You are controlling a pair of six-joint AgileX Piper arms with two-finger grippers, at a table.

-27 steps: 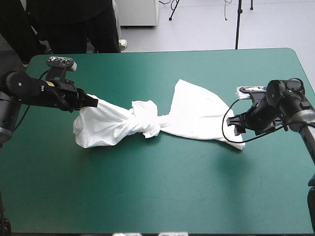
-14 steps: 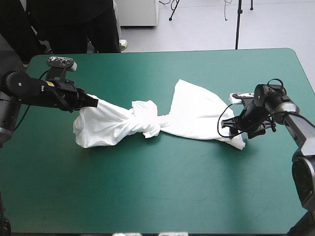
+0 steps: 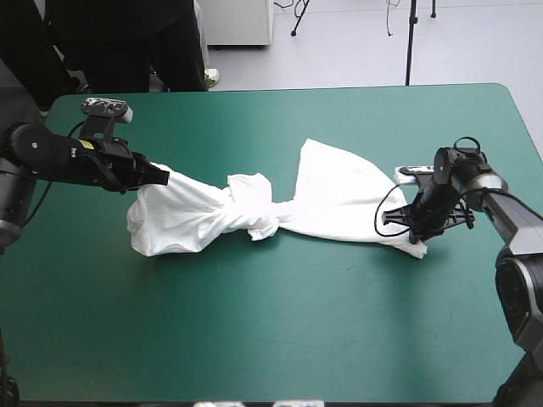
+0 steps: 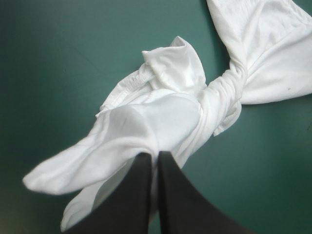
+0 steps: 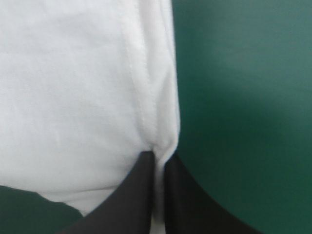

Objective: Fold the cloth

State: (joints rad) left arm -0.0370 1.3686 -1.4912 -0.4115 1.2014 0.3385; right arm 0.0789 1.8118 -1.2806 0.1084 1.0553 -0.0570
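T-shirt [image 3: 335, 199]: white, stretched left to right across mid-table [image 3: 271, 331], twisted into a knot at its centre.
Left gripper [image 4: 154, 155]: fingers pinched on its left end.
Right gripper [image 5: 159, 155]: fingers pinched on its right hem.
No fold is seen made; untwisting, spreading and folding are judged outstanding.

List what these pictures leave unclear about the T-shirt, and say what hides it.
High view: the inside of the twist in the T-shirt, hidden by its own folds.
Left wrist view: its far end, cut off by the edge.
Right wrist view: which part the right fingers hold; the edge cuts the cloth off.
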